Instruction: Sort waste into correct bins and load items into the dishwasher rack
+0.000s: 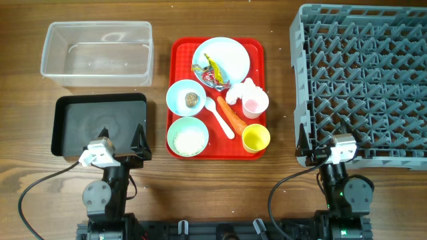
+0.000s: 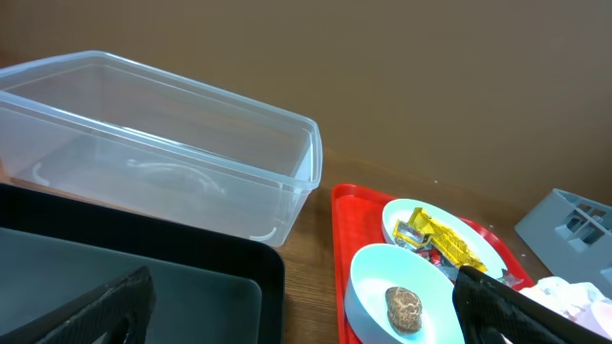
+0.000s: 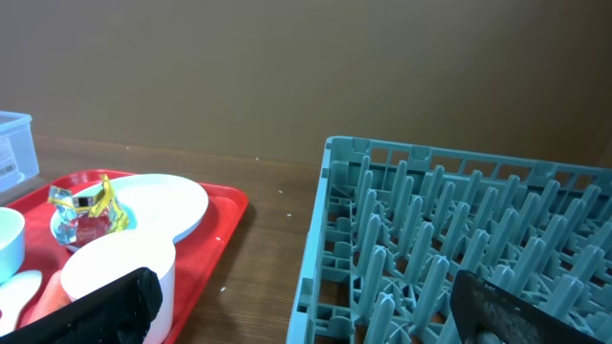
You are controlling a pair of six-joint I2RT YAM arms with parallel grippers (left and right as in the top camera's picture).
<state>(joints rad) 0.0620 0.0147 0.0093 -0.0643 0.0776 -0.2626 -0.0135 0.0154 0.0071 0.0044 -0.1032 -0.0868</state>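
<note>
My left claw (image 2: 301,287) gapes empty over the black tray's (image 2: 191,272) near edge; ahead-right sits the brown lump (image 2: 404,308) in its bowl (image 2: 373,285) — clear tub (image 2: 172,143) beyond. My right claw (image 3: 304,282), also spread and empty, faces the rack (image 3: 459,220).

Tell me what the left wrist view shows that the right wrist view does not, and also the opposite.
Only the left wrist view: the black tray and the brown lump, which lies in a bowl.
Only the right wrist view: the upright pegs of the rack, seen close.
Both: the red tray and the plate with the wrapper on it. The tub is whole in the left wrist view and only a corner in the right. The rack is only a corner in the left wrist view.
</note>
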